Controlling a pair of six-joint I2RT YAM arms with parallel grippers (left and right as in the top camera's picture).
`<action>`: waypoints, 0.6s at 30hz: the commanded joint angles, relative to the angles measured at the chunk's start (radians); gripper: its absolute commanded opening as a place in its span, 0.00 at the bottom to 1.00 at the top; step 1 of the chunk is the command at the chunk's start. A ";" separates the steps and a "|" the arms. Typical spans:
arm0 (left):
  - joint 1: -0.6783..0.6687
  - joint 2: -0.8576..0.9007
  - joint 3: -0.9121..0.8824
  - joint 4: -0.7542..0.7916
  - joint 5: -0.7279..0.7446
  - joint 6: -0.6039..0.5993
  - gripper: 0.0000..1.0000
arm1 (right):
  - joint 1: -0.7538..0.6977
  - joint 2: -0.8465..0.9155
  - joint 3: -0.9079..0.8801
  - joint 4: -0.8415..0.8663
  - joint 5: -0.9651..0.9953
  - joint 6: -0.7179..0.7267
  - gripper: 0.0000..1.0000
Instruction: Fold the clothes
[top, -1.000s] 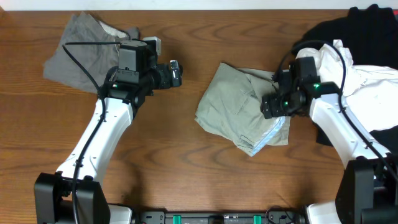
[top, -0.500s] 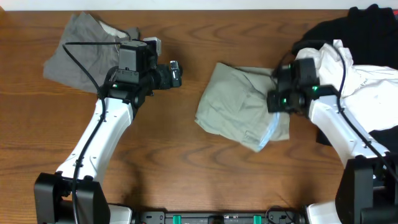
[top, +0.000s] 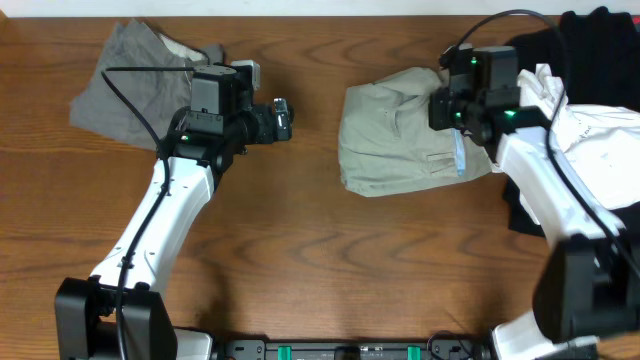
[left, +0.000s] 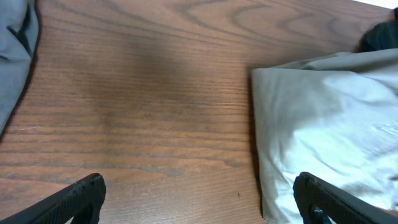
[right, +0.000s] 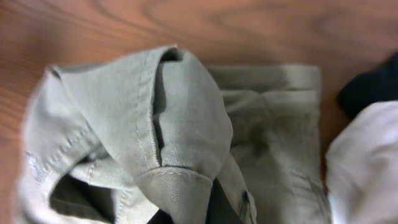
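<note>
1. Khaki garment (top: 395, 140): lies bunched on the wooden table (top: 300, 250), at 2 o'clock from the table centre. A fold of it is lifted off the surface.
2. Right gripper (top: 447, 108): sits at the garment's 2 o'clock corner. In the right wrist view a seamed fold of khaki cloth is pinched between the jaws, so the gripper is closed on the fabric.
3. Left gripper (top: 284, 117): sits at 9 o'clock of the khaki garment, apart from it. The fingers (left: 84, 193) are spread wide over bare wood and hold nothing.
4. Grey garment (top: 135, 75): lies crumpled at 10 o'clock on the table, behind the left arm.
5. White garment (top: 590, 140) and black garment (top: 560, 40): piled at 3 o'clock, just beside the right gripper.
</note>
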 joint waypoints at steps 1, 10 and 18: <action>0.002 -0.005 0.005 -0.007 0.008 0.031 0.98 | -0.008 0.091 0.012 0.030 0.020 -0.016 0.01; 0.002 -0.005 0.005 -0.013 0.008 0.034 0.98 | -0.120 0.131 0.012 0.105 0.089 0.024 0.02; 0.002 -0.002 0.005 -0.018 0.008 0.043 0.98 | -0.173 0.105 0.036 -0.005 -0.069 0.043 0.99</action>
